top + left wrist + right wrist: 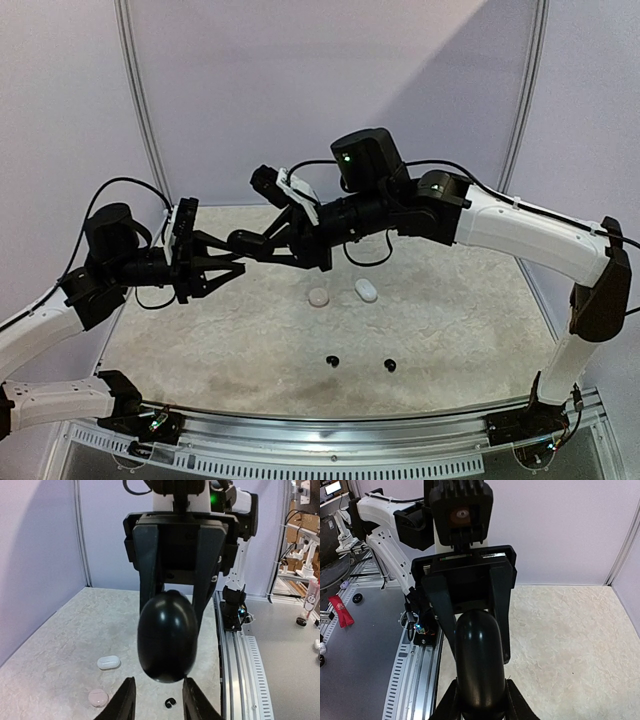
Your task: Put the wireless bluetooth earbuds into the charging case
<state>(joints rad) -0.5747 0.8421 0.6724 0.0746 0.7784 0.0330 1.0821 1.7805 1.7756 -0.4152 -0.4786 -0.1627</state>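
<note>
Nothing inserted yet: right gripper clamps closed black charging case; left gripper barely parted at its end, grip unclear; two black earbuds near tabletop front edge.

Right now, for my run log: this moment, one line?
black case: midair; right hand: shut on it; left hand: flanking its end, grip unclear; black earbuds: on table

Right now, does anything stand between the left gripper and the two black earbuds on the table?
No. The right gripper holds the black case in the air directly before the left gripper, above the table where the black earbuds lie. Nothing lies close around them.
</note>
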